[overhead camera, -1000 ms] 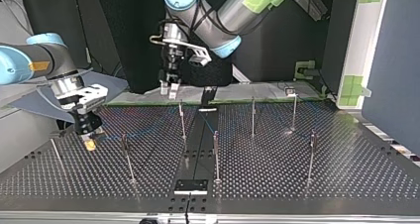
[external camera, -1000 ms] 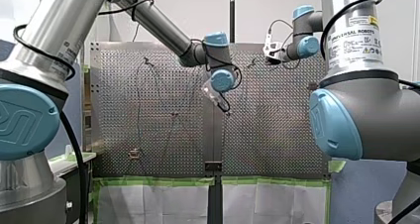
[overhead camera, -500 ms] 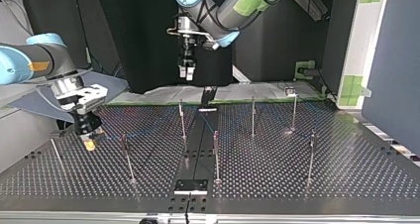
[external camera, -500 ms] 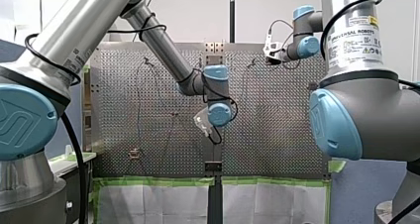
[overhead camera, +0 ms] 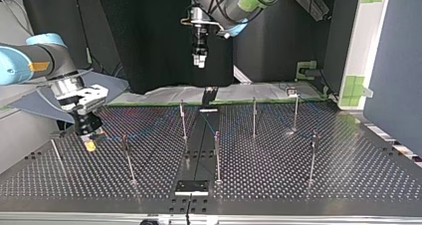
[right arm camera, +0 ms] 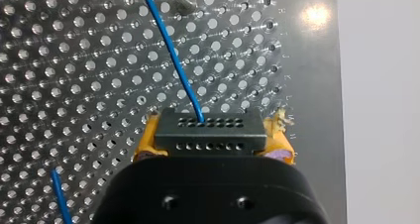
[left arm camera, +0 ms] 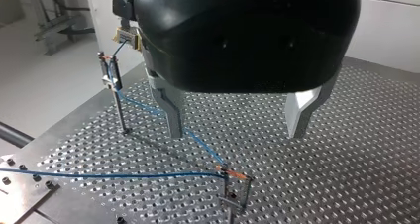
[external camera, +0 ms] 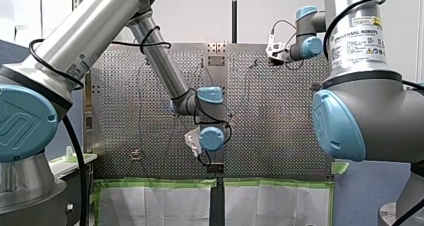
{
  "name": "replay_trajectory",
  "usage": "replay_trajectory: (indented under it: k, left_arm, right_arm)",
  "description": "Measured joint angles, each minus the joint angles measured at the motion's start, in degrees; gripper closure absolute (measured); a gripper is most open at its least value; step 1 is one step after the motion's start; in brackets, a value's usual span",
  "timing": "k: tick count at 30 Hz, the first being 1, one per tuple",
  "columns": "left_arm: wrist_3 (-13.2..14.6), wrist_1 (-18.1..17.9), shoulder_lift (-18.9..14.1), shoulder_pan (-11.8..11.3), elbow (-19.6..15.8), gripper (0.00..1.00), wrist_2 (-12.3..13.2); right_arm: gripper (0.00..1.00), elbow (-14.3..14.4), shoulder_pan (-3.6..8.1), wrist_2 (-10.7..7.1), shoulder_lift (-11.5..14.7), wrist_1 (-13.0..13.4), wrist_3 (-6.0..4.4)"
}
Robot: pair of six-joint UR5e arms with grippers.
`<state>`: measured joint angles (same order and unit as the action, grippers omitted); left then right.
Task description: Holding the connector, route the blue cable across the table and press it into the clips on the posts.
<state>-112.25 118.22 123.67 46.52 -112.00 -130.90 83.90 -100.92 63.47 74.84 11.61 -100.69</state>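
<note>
My right gripper [overhead camera: 90,141] clamps the black connector [right arm camera: 208,132] near the perforated table's side edge, its blue cable [left arm camera: 203,147] strung straight between post clips. My left gripper [left arm camera: 237,115] hangs wide and empty above, so a hard tug could likely pop the cable from a clip [left arm camera: 233,174].

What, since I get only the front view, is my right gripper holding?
Observer: The right wrist view shows your right gripper, with yellow pads, shut on a black rectangular connector; the thin blue cable leaves it.
Operator: And my left gripper?
Observer: Left wrist view: left gripper open, empty, above the perforated metal table.
Operator: Cable routed yet?
Observer: Same view: it crosses the top of a thin metal post, then bends at another.
</note>
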Motion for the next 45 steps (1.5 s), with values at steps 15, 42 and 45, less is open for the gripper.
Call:
replay_trajectory:
  k: [15,42,45]
  left_arm:
    - [3.1,4.3,0.1,0.0,-7.9,0.0,0.7]
    - [4.1,-4.5,0.1,-0.1,-15.1,0.0,0.8]
    - [4.1,-4.9,0.1,-0.2,-13.7,0.0,0.8]
  right_arm:
    - [1.0,0.0,-0.02,0.0,-0.1,-0.1,0.03]
    - [1.0,0.0,-0.01,-0.09,-0.1,-0.5,-0.26]
    - [1.0,0.0,-0.01,-0.09,-0.1,-0.6,-0.3]
